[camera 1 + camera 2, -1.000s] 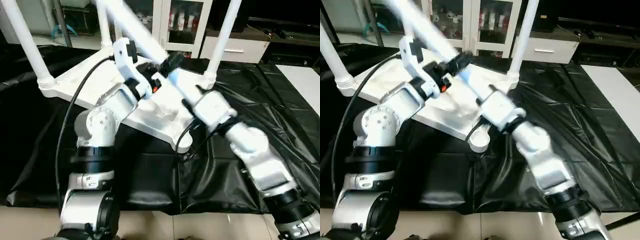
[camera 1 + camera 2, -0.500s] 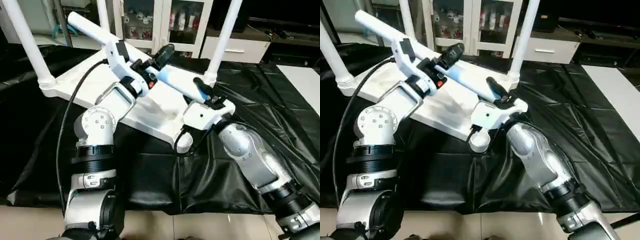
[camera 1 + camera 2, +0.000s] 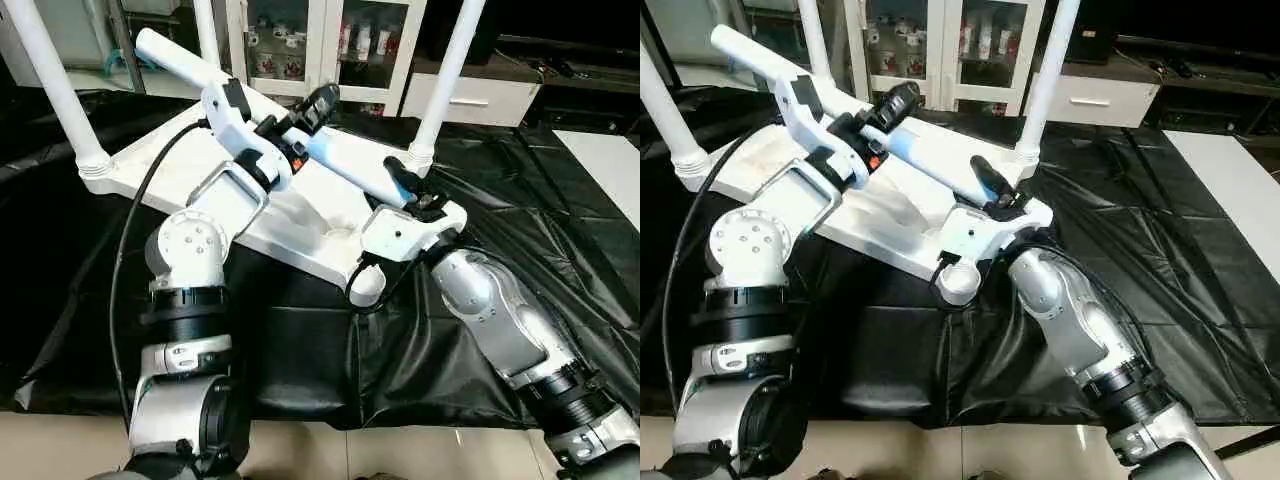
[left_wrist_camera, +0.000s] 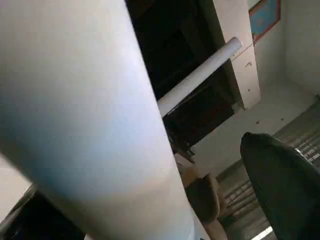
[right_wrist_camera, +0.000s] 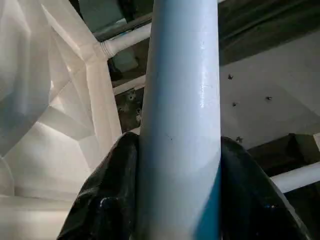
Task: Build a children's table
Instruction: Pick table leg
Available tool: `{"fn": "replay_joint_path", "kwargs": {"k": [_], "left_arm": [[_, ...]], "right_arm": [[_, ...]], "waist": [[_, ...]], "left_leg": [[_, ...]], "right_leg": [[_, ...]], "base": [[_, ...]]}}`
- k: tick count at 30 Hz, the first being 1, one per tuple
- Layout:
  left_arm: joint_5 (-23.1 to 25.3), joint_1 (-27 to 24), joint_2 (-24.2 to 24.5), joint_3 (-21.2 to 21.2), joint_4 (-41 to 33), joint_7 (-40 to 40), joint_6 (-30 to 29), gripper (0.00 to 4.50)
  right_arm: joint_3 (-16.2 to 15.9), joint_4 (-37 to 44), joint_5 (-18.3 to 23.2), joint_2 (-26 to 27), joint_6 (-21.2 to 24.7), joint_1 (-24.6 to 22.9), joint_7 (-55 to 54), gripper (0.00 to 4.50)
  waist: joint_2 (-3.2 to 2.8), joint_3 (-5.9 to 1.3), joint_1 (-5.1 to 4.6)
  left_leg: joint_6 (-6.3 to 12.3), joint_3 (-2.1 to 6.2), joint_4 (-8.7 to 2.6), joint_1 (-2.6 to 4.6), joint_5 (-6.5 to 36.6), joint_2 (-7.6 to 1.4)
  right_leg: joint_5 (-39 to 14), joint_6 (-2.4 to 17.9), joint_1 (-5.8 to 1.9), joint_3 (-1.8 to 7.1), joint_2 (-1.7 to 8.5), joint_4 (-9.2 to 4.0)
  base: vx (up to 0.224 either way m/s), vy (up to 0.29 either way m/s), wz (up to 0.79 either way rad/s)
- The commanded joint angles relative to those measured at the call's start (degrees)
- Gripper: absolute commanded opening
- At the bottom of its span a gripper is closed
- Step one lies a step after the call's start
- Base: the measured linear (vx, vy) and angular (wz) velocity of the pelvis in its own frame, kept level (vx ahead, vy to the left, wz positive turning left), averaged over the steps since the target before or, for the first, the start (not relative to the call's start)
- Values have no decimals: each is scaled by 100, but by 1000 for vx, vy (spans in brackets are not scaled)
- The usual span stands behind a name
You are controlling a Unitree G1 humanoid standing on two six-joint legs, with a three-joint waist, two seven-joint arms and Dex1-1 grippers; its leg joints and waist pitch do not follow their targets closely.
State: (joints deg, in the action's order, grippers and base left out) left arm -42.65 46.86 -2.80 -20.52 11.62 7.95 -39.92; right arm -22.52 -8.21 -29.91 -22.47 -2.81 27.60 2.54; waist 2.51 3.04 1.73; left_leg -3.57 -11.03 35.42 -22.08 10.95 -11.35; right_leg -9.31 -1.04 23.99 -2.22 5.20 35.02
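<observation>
Right hand clamped on the loose leg near its lower end; left hand wide open around it further up, contact unclear. Tube looks light, stiff, slick: grip near the end for socket aim. Tabletop lies upside-down on black sheeting, three legs up. Cabinets behind.

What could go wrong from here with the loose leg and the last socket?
1. The right pincer alone is shut on the loose leg; the left pincer stands open around it, so the long leg may swing or slip.
2. The empty corner socket rests on the black sheeting; pressing there might shift it.
</observation>
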Motion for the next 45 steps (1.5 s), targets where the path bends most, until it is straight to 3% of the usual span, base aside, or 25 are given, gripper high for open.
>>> {"fn": "replay_joint_path", "kwargs": {"k": [1,8,9,12,13,16,23,25,35,45], "left_arm": [[-49,104,-5,11,18,-77,-5,450],[-57,119,32,-13,21,-97,19,450],[-61,117,34,-16,14,-101,14,450],[-78,122,45,-20,5,-120,14,450],[-83,124,48,-22,2,-133,18,450],[-95,121,52,-5,-4,-141,14,450],[37,53,147,215,-80,-14,-66,433],[102,17,174,291,-82,20,-85,416],[120,-64,196,373,-80,39,-57,336],[190,7,193,292,57,-30,88,267]], "right_arm": [[120,-78,-21,22,-71,119,-22,182],[176,-106,124,101,-166,130,6,182],[200,-112,152,122,-181,126,12,217],[261,-140,196,150,-195,142,17,217],[283,-154,202,155,-203,149,17,256],[323,-197,190,167,-221,162,11,261],[342,-243,130,179,-203,184,-18,322],[365,-255,162,197,-215,181,3,287],[421,-273,287,223,-239,166,133,193],[460,-283,301,212,-261,183,158,175]], "waist": [[-15,-419,-23],[-18,-415,-26],[-29,-413,-25],[-23,-419,-26],[-23,-417,-25],[-20,-420,-22],[-30,-421,-26],[-28,-420,-26],[-20,-422,-22],[-23,-424,-25]], "left_leg": [[107,26,-382,117,1023,-63],[104,25,-385,120,1084,-66],[99,26,-386,118,1089,-64],[105,27,-385,116,1059,-63],[109,28,-386,115,1043,-63],[122,22,-379,116,1019,-59],[101,26,-384,123,1022,-64],[107,24,-384,124,1020,-64],[113,23,-382,119,1013,-62],[115,22,-380,122,989,-63]], "right_leg": [[-554,1040,-305,142,92,-319],[-625,1034,-300,139,90,-325],[-625,1034,-302,140,91,-327],[-558,1036,-306,140,88,-320],[-535,1045,-308,139,89,-316],[-514,1057,-309,141,89,-317],[-506,1068,-305,138,87,-309],[-505,1067,-305,138,88,-311],[-532,1071,-311,141,93,-311],[-512,1077,-310,141,91,-310]], "base": [[0,0,0],[0,0,0],[0,0,0],[0,0,0],[0,0,0],[0,0,0],[0,0,0],[0,0,0],[0,0,0],[0,0,0]]}}
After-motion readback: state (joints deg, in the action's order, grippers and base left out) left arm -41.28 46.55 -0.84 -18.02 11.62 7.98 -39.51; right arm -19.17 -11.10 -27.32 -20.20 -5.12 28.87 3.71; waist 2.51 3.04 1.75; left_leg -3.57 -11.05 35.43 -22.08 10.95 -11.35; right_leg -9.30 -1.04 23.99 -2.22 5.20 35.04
